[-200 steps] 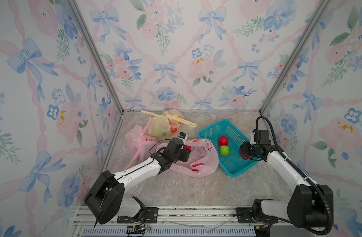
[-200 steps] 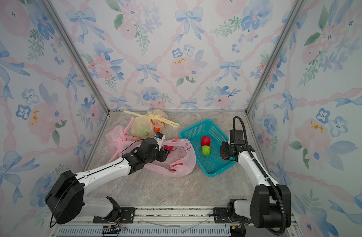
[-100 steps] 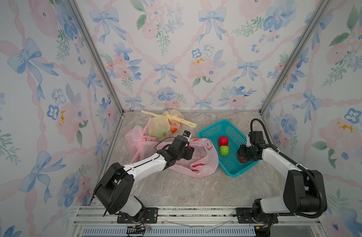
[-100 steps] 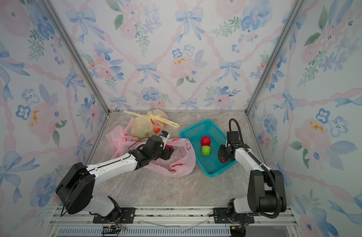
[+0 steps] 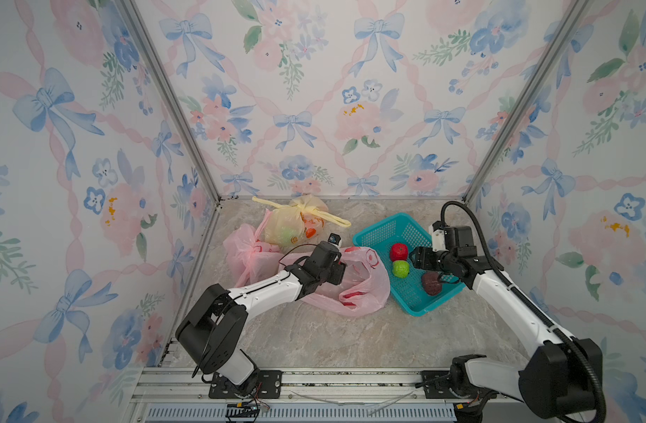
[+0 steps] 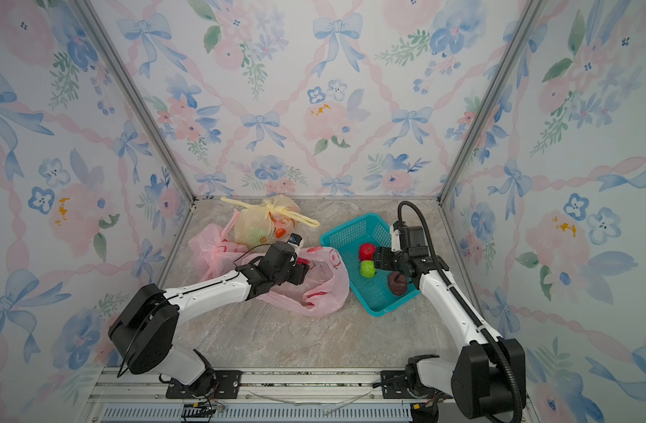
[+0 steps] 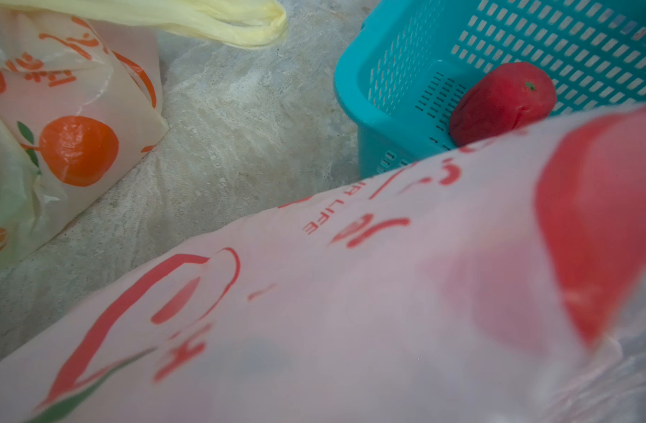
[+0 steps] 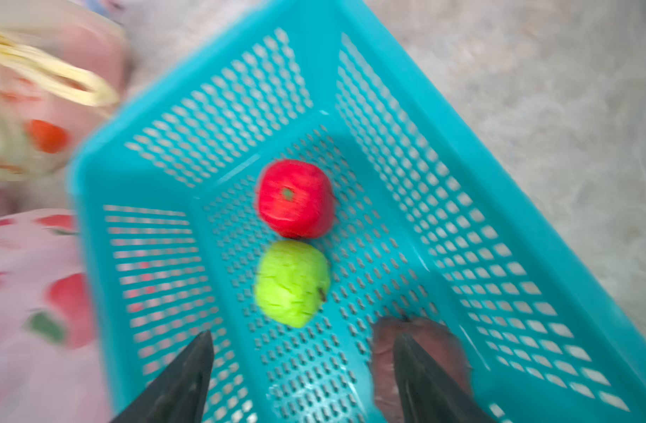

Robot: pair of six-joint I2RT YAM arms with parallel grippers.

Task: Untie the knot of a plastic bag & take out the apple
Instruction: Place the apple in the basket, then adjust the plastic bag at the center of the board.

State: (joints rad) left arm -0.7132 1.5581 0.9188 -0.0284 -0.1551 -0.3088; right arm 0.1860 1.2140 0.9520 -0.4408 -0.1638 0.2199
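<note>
Marble tabletop (image 5: 332, 340) bears a teal basket (image 5: 387, 230) holding a dark apple (image 5: 431, 284).

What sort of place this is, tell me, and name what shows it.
Probably a purpose-built robot test booth, not a home: flowered wall panels held in metal posts, two arms bolted to a rail, and a marble-look tabletop with a fruit basket.

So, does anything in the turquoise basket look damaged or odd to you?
Yes. In the basket, the red apple looks squashed and creased on one side, and the green apple looks wrinkled. The third apple is strangely dark, almost brown-purple.
</note>
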